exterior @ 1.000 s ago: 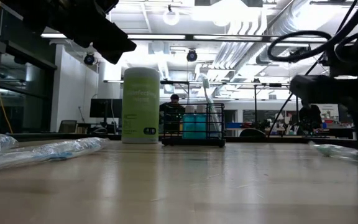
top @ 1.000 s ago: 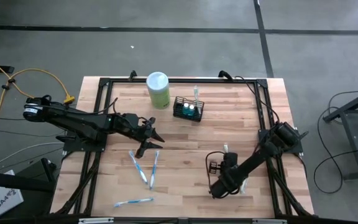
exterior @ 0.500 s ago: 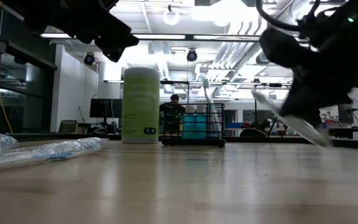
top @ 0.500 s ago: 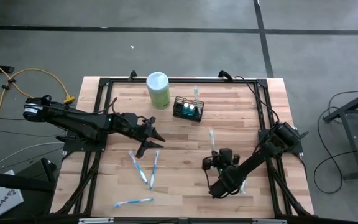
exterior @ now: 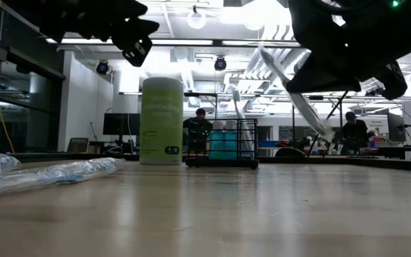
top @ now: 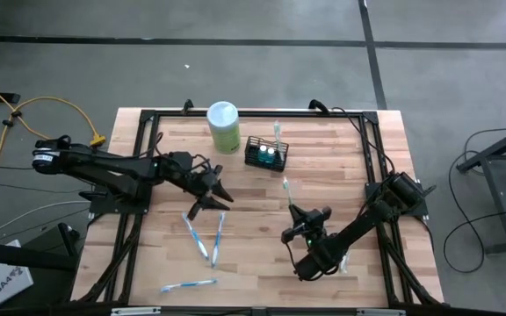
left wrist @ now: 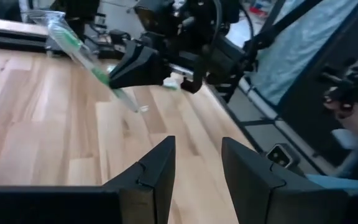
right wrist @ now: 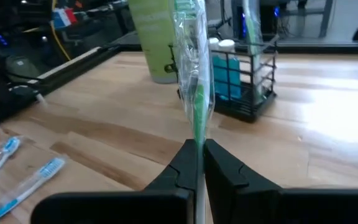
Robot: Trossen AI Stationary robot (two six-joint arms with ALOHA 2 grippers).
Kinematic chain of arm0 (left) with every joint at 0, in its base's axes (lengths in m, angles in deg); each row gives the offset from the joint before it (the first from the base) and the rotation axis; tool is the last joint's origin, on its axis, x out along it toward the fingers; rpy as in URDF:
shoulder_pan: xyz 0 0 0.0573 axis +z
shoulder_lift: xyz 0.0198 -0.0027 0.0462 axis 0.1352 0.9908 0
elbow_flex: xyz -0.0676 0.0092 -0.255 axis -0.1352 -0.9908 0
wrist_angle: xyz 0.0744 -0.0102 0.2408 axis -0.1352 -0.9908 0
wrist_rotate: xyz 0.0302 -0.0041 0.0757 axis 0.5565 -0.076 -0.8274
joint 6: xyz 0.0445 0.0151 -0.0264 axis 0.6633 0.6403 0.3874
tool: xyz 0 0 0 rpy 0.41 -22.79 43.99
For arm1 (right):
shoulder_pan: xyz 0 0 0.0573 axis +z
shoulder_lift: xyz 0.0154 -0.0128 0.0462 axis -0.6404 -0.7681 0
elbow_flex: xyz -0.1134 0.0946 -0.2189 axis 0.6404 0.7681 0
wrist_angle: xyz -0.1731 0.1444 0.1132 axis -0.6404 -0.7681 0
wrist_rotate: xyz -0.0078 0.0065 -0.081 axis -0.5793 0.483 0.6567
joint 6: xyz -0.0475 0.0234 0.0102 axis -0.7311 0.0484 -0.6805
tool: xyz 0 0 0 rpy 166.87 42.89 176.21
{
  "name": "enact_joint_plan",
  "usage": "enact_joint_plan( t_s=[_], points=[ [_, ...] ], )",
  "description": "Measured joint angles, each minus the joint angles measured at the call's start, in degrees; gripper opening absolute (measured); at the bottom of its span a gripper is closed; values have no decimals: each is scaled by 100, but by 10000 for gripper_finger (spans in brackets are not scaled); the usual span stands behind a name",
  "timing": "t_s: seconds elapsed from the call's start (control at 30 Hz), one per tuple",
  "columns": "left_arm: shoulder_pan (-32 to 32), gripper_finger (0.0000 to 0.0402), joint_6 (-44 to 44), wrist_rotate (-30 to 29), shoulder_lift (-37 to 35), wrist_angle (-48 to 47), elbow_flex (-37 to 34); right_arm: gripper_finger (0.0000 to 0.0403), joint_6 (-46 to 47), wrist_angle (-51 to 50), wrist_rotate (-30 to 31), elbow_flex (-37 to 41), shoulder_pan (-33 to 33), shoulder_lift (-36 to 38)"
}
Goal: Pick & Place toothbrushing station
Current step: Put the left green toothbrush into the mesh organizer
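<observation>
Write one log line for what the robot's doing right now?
right gripper: shut on clear-wrapped green toothbrush, lifted | left gripper: open, hovering | black wire-mesh basket: beyond

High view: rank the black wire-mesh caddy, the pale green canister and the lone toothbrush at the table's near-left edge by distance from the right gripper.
From the right gripper:
1. Black wire-mesh caddy, beyond it toward the far edge.
2. Pale green canister, farther back, left of the caddy.
3. Lone toothbrush, near-left edge; close to the canister's distance.

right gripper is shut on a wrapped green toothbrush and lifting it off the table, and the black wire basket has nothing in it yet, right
Not quite. The black wire basket is not empty: the right wrist view shows blue bottles and an upright toothbrush in it. The rest holds: the right gripper is shut on a wrapped green toothbrush, held clear of the table.
</observation>
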Motion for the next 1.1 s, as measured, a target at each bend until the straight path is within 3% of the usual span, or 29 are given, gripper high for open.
enact_joint_plan(
  t_s=[0.3,0.5,0.73,0.93,1.1],
  points=[
    [276,127,-28,119,0,16,320,5,-1682,130,405,-648,-118,213],
    [282,127,136,115,2,12,348,4,-3402,734,863,-1127,-235,332],
    [96,127,544,113,1,486,348,4,-6127,3132,1011,-1291,-343,353],
    [-189,127,765,115,0,1062,348,4,-8893,5714,425,-1298,-461,350],
    [-340,127,826,117,1,1159,348,4,-10639,7239,-160,-1296,-584,350]
  ],
)
